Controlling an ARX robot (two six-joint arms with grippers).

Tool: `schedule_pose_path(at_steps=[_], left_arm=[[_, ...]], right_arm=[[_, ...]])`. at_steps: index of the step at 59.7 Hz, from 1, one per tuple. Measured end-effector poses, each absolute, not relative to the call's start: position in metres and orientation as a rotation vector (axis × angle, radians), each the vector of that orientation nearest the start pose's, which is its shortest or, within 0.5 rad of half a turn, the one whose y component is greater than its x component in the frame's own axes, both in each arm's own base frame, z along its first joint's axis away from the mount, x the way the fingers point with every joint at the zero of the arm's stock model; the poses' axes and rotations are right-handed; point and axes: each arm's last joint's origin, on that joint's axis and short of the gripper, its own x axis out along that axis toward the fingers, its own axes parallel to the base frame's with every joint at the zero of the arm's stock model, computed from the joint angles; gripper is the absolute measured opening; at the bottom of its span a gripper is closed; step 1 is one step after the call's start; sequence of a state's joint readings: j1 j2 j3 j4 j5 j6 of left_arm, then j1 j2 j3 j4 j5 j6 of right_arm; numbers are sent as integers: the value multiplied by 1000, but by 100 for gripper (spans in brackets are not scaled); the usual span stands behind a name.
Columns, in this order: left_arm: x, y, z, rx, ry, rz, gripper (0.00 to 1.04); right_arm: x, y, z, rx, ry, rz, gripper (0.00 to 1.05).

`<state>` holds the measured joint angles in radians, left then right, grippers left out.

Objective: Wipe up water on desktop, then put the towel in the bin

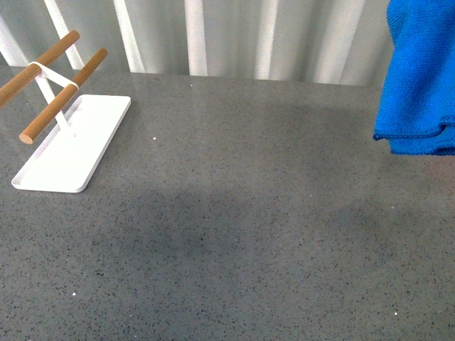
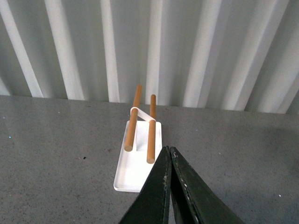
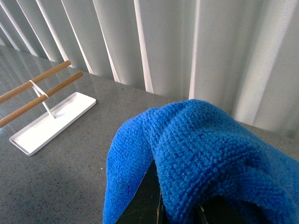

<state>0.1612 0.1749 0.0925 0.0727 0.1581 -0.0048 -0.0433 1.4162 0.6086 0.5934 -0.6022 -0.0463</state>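
**Ana:** Since the task turns on it, where is the bright blue, fuzzy cloth towel [image 1: 419,78]?

**Ben:** Up in the air over the far right part of the dark-grey, speckled, stone-like tabletop [image 1: 249,227], at its right edge. Its folded lower hem hangs clear of the surface.

**Ana:** What carries it?

**Ben:** The right jaws. In the right wrist view the towel [image 3: 201,154] is bunched over them, so only dark slivers show beneath the cloth. They are clenched on it.

**Ana:** And the left jaws?

**Ben:** Pressed together tip to tip, with nothing between them, above the tabletop [image 2: 56,140].

**Ana:** What else stands there?

**Ben:** A small white rectangular tray [image 1: 75,145] lies near the far left corner, slanted to the edges. A thin white stand rises from it and bears two brown wooden rods [image 1: 60,96], side by side and apart. Behind the far edge hangs a white pleated curtain [image 1: 234,35].

**Ana:** Any water?

**Ben:** A dim, darker patch crosses the middle. I cannot tell whether it is wet or shadow.
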Motion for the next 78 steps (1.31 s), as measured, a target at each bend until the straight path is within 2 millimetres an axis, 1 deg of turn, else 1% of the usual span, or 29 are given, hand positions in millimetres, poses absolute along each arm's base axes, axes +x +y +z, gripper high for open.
schedule_pose_path(at_steps=[4, 10, 22, 25, 34, 47, 58, 60, 67, 70, 72, 75, 78], left_arm=[[100, 8, 181, -7, 26, 37, 3], [98, 1, 182, -4, -1, 3, 3], [98, 0, 175, -4, 2, -1, 3], [97, 0, 170, -3, -5, -2, 3], [97, 0, 171, -4, -16, 0, 3], [97, 0, 171, -4, -16, 0, 3], [96, 0, 171, -4, -17, 0, 4], [97, 0, 171, -4, -16, 0, 7], [96, 0, 171, -4, -17, 0, 29], [96, 0, 171, -4, -17, 1, 36], [96, 0, 171, -4, -17, 0, 43], [96, 0, 171, -4, -17, 1, 51], [96, 0, 171, -4, -17, 0, 61]], right_arm=[[281, 4, 211, 19, 189, 562, 4], [280, 4, 210, 13, 197, 561, 4], [279, 5, 209, 0, 208, 562, 4], [279, 8, 209, -2, 209, 567, 4], [279, 14, 209, -9, 209, 583, 4], [280, 15, 207, -9, 219, 575, 4], [281, 16, 201, -10, 250, 572, 4], [281, 17, 200, -10, 260, 570, 4], [286, 20, 188, -9, 341, 558, 4], [289, 21, 183, -8, 376, 552, 4], [293, 22, 178, -20, 413, 542, 4], [296, 24, 171, -39, 447, 536, 4], [301, 26, 159, -58, 502, 534, 4]])
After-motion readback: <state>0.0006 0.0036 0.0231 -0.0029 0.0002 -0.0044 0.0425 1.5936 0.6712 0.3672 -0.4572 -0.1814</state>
